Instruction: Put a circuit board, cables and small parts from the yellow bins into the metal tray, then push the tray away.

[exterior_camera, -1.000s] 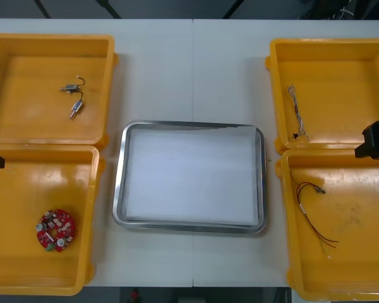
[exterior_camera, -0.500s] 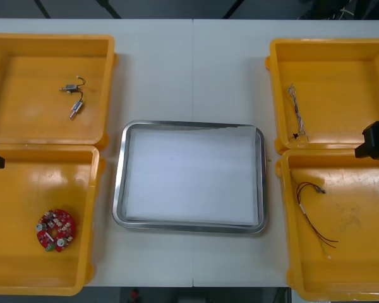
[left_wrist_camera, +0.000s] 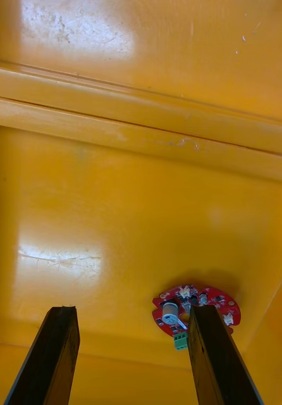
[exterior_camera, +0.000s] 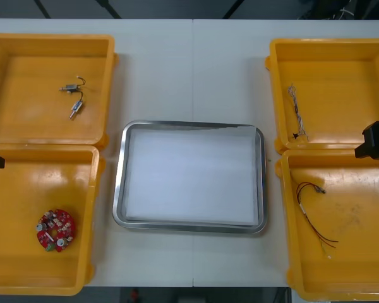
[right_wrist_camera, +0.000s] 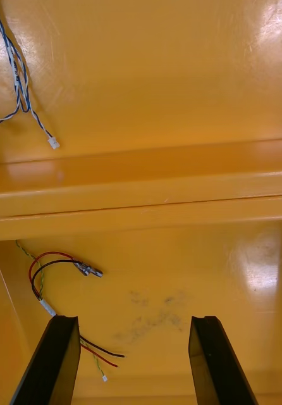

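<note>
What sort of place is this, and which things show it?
Probably a robot kitting bench for electronics: yellow bins holding a round red circuit board and cables, a metal tray between them, and the left end effector and right end effector above the bins.

Bright, even light falls from overhead. The metal tray [exterior_camera: 189,226] has a white, almost shadowless inside, and its shiny rim carries thin bright lines. The yellow bins [exterior_camera: 50,88] on either side of the tray hold only soft, narrow shadows under their walls. Pale glare patches lie on the floor of the near left bin [left_wrist_camera: 59,256] and the near right bin [right_wrist_camera: 261,266]. The circuit board [left_wrist_camera: 179,300] throws a faint, soft shadow. Beyond the table [exterior_camera: 189,63], past the tray's far side, the room is dark.
</note>
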{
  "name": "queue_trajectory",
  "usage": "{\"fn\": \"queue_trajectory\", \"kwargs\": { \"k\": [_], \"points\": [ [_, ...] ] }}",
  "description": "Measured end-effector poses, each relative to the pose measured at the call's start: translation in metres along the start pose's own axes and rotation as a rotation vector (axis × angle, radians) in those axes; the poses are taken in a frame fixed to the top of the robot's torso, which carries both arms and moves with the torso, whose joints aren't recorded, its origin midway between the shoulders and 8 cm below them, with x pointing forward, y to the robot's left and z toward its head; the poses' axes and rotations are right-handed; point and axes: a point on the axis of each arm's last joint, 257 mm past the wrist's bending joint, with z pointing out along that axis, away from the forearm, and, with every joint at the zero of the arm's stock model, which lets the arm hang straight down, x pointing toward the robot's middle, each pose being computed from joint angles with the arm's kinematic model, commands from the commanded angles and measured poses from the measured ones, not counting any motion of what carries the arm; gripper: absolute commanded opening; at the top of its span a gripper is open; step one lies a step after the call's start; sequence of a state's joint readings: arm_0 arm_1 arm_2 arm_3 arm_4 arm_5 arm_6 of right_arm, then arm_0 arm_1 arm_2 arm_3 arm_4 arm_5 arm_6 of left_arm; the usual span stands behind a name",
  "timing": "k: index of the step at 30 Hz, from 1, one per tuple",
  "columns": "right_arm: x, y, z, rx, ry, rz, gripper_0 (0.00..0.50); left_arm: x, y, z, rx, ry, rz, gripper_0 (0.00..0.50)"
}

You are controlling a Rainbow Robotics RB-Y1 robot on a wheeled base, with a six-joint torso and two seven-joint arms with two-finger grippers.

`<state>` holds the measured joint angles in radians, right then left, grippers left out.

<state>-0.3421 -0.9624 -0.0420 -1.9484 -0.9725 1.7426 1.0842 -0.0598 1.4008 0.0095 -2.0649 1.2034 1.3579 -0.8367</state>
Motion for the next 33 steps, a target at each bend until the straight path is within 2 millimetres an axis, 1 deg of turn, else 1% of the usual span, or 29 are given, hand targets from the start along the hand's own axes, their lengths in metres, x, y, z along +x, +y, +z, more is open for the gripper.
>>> {"fn": "queue_trajectory", "kwargs": {
  "k": [3,6,9,13,17,19,22,26,30,33],
  "points": [
    [0.000,0.000,0.000,0.000,0.001,0.000,0.500,0.000,0.000,0.000,0.000,0.001,0.000,0.500],
    [0.007,-0.003,0.004,0.003,0.018,0.006,0.500,0.007,-0.002,0.008,0.014,0.008,0.005,0.500],
    [0.014,-0.003,0.007,-0.003,0.037,0.007,0.500,0.009,-0.004,0.013,0.031,0.003,0.041,0.500],
    [0.025,0.003,0.007,-0.026,0.077,0.001,0.500,0.011,-0.007,0.016,0.051,-0.003,0.120,0.500],
    [0.030,0.004,0.008,-0.028,0.085,-0.004,0.500,0.015,-0.011,0.022,0.080,-0.014,0.119,0.500],
    [0.035,0.007,0.009,-0.032,0.082,-0.019,0.500,0.019,-0.012,0.028,0.104,-0.026,0.110,0.500],
    [0.042,0.014,0.012,-0.047,0.065,-0.040,0.500,0.028,-0.008,0.036,0.110,-0.020,0.122,0.500],
    [0.057,0.021,0.020,-0.065,0.049,-0.058,0.500,0.041,-0.002,0.042,0.102,-0.003,0.216,0.500],
    [0.074,0.021,0.029,-0.064,0.049,-0.060,0.500,0.044,0.002,0.045,0.092,-0.006,0.369,0.500],
    [0.084,0.023,0.036,-0.070,0.056,-0.050,0.500,0.046,0.005,0.046,0.083,-0.008,0.451,0.500]
  ]
}}
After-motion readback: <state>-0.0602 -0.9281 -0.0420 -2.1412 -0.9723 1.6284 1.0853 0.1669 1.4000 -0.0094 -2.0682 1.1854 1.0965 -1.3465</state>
